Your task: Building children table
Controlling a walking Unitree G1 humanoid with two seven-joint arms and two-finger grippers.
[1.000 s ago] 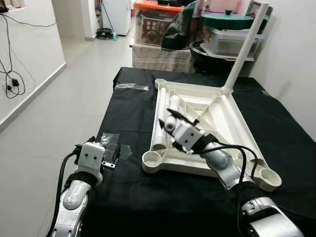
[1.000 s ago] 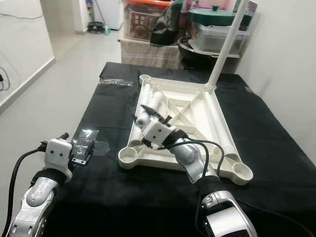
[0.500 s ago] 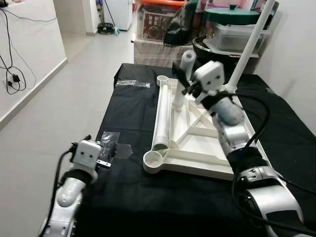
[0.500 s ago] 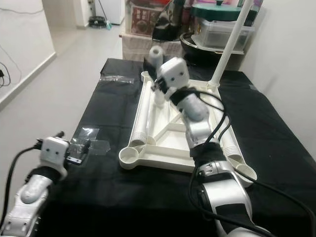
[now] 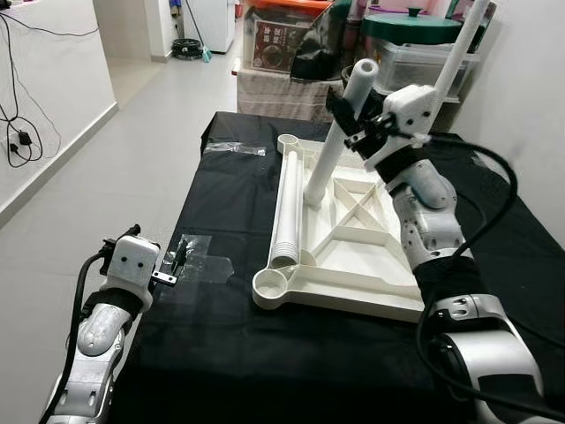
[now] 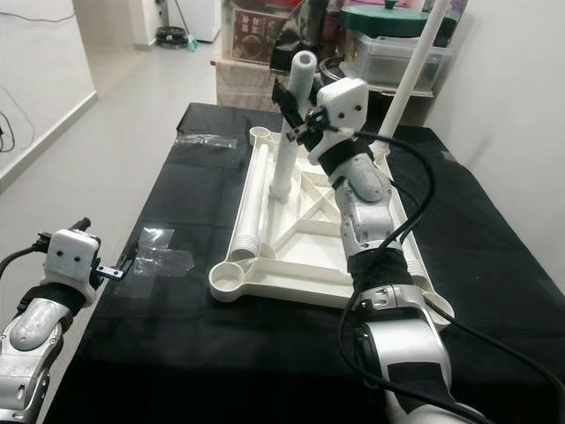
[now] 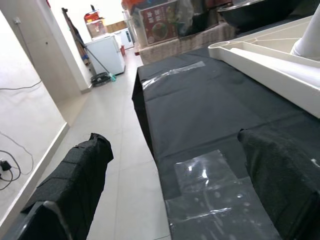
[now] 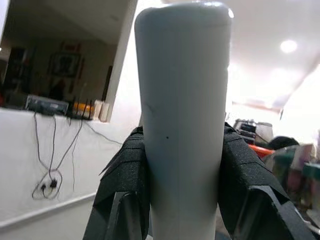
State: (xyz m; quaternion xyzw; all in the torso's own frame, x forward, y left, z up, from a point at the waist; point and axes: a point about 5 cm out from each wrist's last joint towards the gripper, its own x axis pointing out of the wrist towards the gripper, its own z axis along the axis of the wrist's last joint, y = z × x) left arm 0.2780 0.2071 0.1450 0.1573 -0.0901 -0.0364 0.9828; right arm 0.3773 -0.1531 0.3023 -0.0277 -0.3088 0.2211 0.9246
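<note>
Right gripper (image 5: 360, 124), fingers clamped on a table leg (image 5: 340, 132), has tilted it up on the tabletop frame (image 5: 353, 265); socketing next; left gripper (image 5: 172, 265) fingers apart.

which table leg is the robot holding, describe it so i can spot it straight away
Find the black-draped table with the upturned white tabletop on it. The right gripper has its jaws shut on the held leg, a plain white tube tilted over the frame's far left part. Unlike the loose leg lying flat along the left rail and the fitted leg at the far right corner, this one is tilted up.
</note>
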